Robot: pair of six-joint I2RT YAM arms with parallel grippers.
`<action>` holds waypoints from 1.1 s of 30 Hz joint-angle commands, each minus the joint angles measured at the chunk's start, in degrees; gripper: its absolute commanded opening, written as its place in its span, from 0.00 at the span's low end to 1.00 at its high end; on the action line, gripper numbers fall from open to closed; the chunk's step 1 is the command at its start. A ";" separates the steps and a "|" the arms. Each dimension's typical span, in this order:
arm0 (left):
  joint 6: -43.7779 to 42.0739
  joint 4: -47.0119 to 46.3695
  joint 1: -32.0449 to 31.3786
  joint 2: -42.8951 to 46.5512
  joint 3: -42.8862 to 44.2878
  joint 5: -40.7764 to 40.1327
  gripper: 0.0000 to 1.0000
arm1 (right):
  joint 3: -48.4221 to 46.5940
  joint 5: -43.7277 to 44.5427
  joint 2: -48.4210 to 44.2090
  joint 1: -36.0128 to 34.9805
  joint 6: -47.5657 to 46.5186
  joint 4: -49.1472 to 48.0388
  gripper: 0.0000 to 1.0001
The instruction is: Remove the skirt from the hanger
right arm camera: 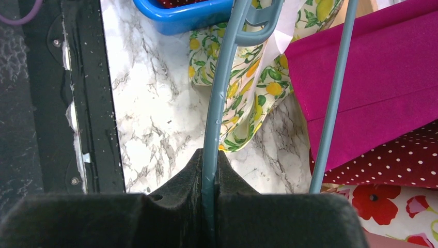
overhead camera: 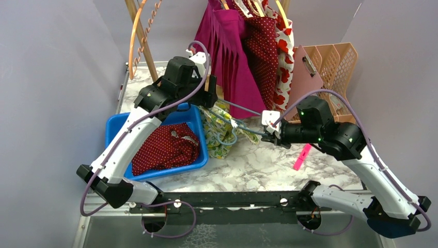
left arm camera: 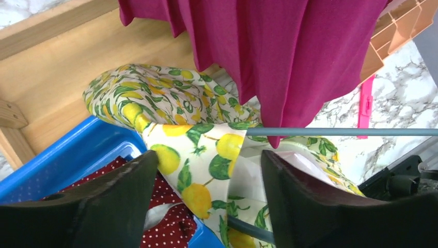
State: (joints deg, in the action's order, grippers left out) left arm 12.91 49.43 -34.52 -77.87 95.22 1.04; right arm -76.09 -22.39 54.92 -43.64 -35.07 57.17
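- Clamped hard on the grey-blue hanger (right arm camera: 219,93), the right hand (right arm camera: 209,155) sits at the bottom of its wrist view. The hanger's wire runs up the frame from its closed grip.
- Spread wide, the left hand (left arm camera: 206,160) has the lemon-print skirt (left arm camera: 155,98) lying between its two fingers (left arm camera: 103,201).
- At the centre of the top view, the skirt is bunched at the hanger's far end and spills onto the marble desk (overhead camera: 258,165), just beside the blue bin (overhead camera: 116,129) at left.
- Inside the bin lies a red dotted cloth (overhead camera: 165,147).
- At upper centre hangs a magenta garment (overhead camera: 232,57).
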 commanded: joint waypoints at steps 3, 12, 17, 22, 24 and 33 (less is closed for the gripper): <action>-1.88 0.25 -0.02 -0.72 1.30 -6.82 0.54 | -2.61 -0.28 -1.08 0.04 -0.91 -0.52 0.01; -2.10 0.32 -0.04 -5.04 5.13 -9.68 0.16 | -3.14 -0.81 -2.06 0.04 0.21 0.33 0.01; -1.72 -0.09 -0.02 -5.66 4.51 -14.14 0.00 | -3.91 -0.48 -2.45 0.04 2.63 1.46 0.01; 4.53 -2.86 0.05 -3.45 1.04 -32.72 0.00 | -5.79 0.09 -2.91 0.04 10.62 4.78 0.01; 6.19 -6.39 0.02 -1.93 -2.40 -37.93 0.00 | -6.90 -0.40 -3.12 0.04 15.61 6.28 0.01; 10.60 -13.82 0.80 -6.25 -1.18 -41.89 0.00 | -6.91 -14.44 -6.13 0.04 33.94 6.02 0.01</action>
State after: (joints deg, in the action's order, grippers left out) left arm 22.90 40.71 -36.51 -81.60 92.82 -28.16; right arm -81.19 -23.70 53.65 -43.33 -10.98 61.04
